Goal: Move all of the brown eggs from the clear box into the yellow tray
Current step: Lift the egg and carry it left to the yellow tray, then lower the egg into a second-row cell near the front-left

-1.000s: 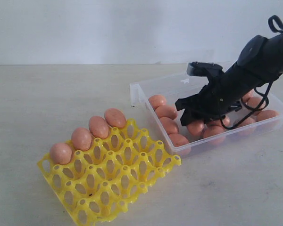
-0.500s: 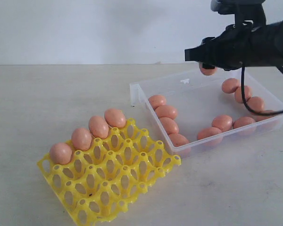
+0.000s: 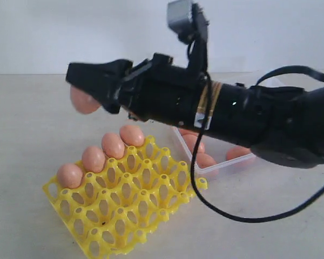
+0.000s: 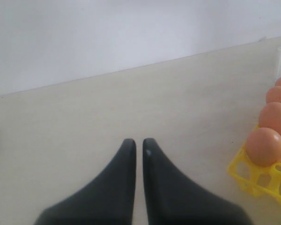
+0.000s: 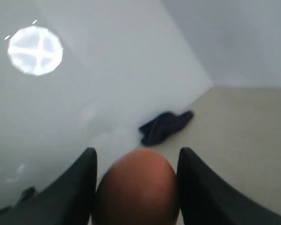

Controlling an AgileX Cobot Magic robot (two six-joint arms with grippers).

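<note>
Tray up front: yellow tray [image 3: 124, 216], nearest the exterior camera, low and left of center on the pale table [image 3: 32, 124]. Holds 4 brown eggs [image 3: 93, 158] in 1 line along its far-left edge, each parked in its own cup.

Just past that row and up in the air: right gripper [image 3: 89, 86], reaching across from the right side on a long black arm [image 3: 221, 110]. Clamped on 1 more egg [image 3: 82, 102], pinkish-brown, lower half poking out under the fingers. Same deal from the right wrist view, egg wedged between 2 dark fingers [image 5: 82, 187].

Further back, behind the arm: clear box [image 3: 218, 167]. Mostly hidden, only a front corner and a bit of wall showing, with 4 eggs visible inside.

Left gripper [image 4: 136, 143]: shows up only in its own wrist view. Fingers pressed together, just a hairline slit between them, gripping nothing. Hangs over bare table, near the tray's egg row but not touching it.

Farthest back, plain white wall [image 3: 97, 32].
</note>
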